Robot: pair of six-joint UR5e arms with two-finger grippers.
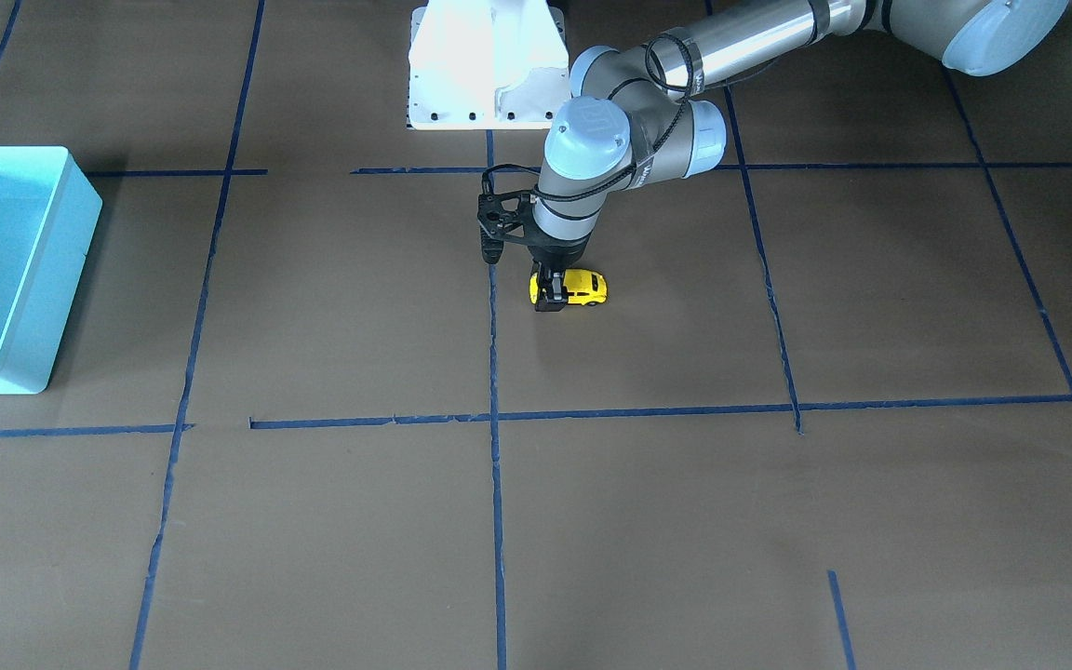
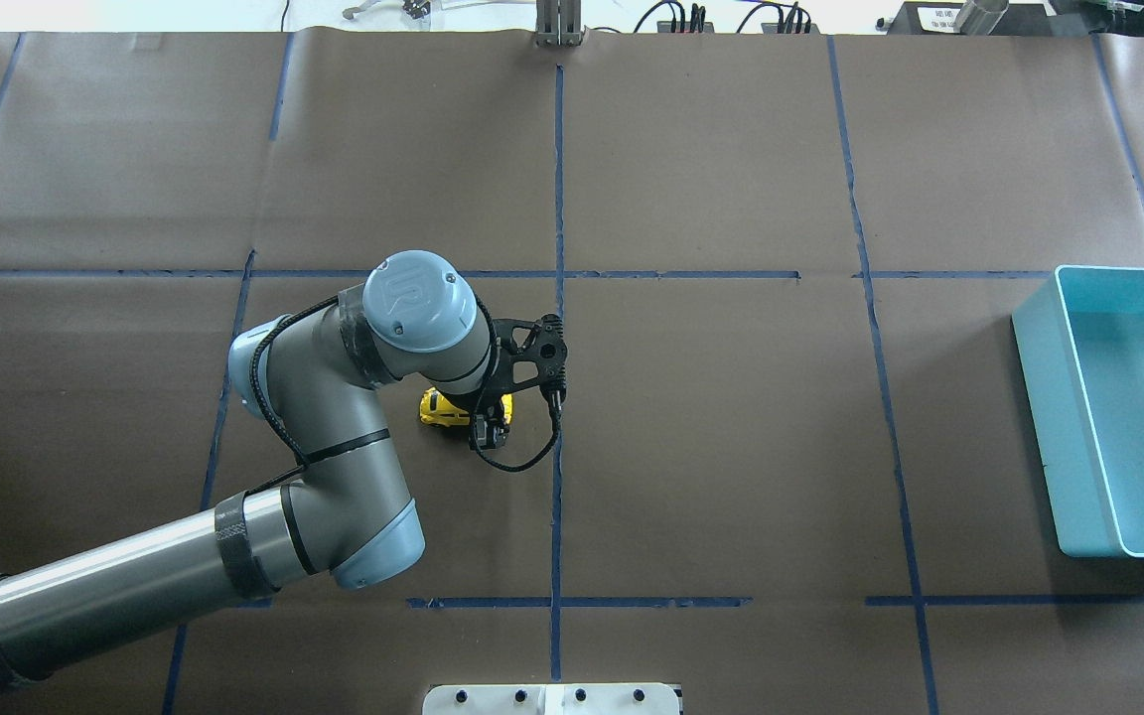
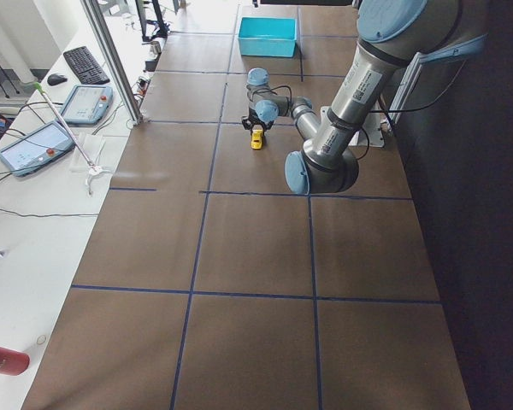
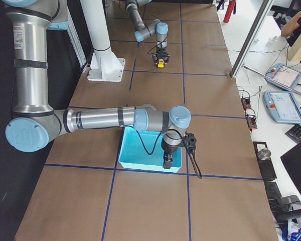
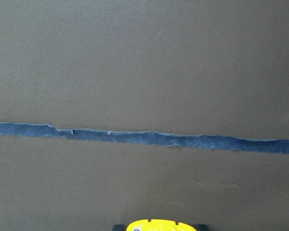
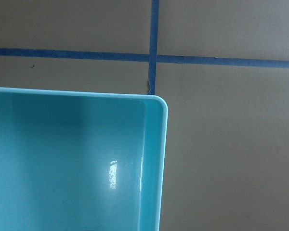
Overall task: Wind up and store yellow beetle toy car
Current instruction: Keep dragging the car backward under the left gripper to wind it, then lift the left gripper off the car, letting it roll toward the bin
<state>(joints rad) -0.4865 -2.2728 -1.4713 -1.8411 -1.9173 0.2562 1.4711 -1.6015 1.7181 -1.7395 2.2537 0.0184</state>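
Near the middle of the worktop [image 1: 685, 521], just to the left arm's side of a long blue tape line [image 1: 493, 372], we find the yellow beetle toy car [image 1: 585, 287] standing on its wheels on the brown paper. The left gripper [image 1: 550, 294] comes straight down over one end of it, and in the front-facing view its jaws sit on either side of the little body, clenched on the car as far as we can judge. From overhead the wrist covers much of this, so we see only some yellow of the car poking out on both sides of the black fingers. The left wrist camera gives us just a sliver of the yellow roof at its bottom edge, with bare paper and a strip of tape beyond. The turquoise bin [image 2: 1034, 397] stands well apart from the car, toward the robot's right end of the worktop. Only the right-side view shows the right gripper [image 4: 167, 163], which hangs over the bin's near rim; we cannot tell how its jaws stand. Its wrist camera looks down on one rounded corner of the bin and a crossing of tape lines.
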